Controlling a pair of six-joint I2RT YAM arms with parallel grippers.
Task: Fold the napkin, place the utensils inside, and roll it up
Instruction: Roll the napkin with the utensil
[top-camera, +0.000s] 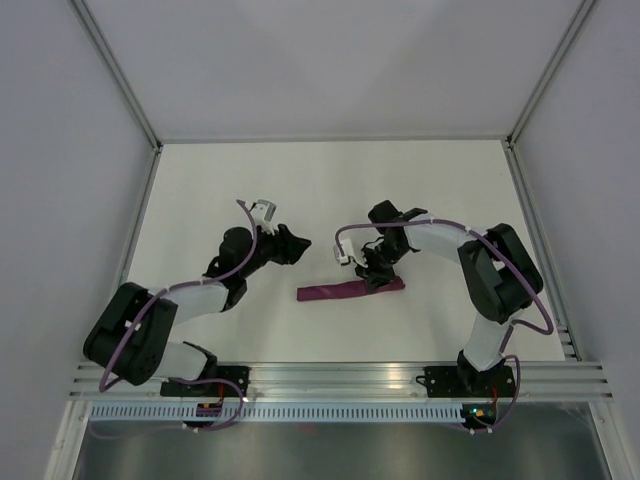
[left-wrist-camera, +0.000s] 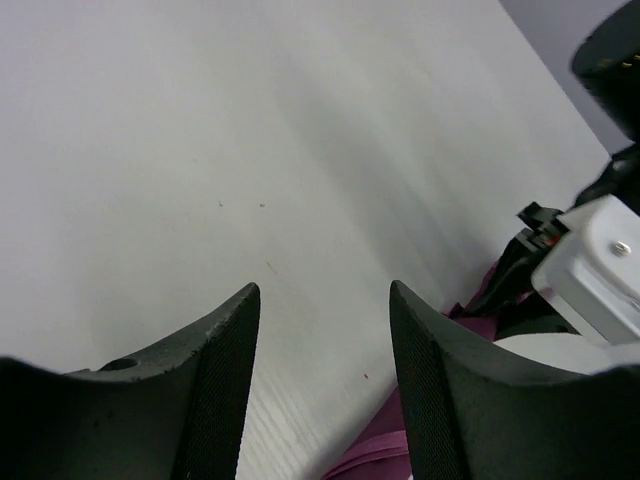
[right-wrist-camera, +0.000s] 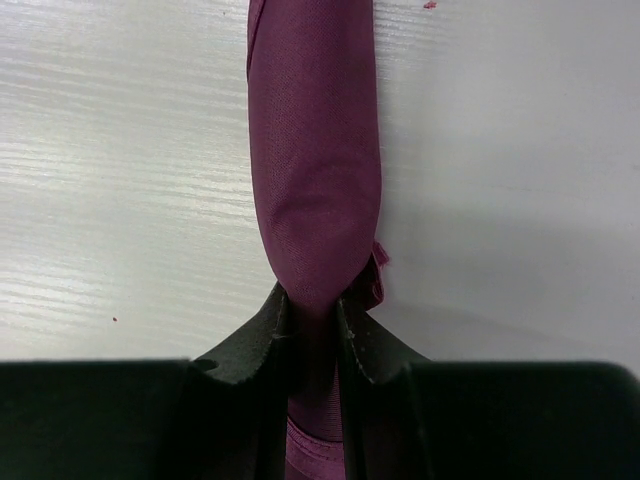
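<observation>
Right wrist view is showing the most. The right tool (right-wrist-camera: 312, 305) is pinching one end of the napkin (right-wrist-camera: 315, 150), which is lying on the worktop (right-wrist-camera: 100, 150) as a tight plum-purple roll. Its jaws are standing narrow, squeezing the cloth to a thin waist. The end behind the dark, ribbed pads is sitting in shadow, the far end is running out of frame, and whatever the roll is wrapping cannot be made out. The fabric is looking finely woven and faintly shiny.

From the top external view the napkin (top-camera: 350, 291) is showing as a slim dark bar, with the right tool (top-camera: 375, 280) covering its right part. The left tool (top-camera: 300, 243) is hanging apart from it, up and to its left.

In the left wrist view the left tool (left-wrist-camera: 325, 295) is gaping, gripping nothing, with bare white worktop (left-wrist-camera: 200, 150) showing between its textured black fingers. Only a blurred scrap of napkin (left-wrist-camera: 375, 455) is peeking in at the lower edge.
</observation>
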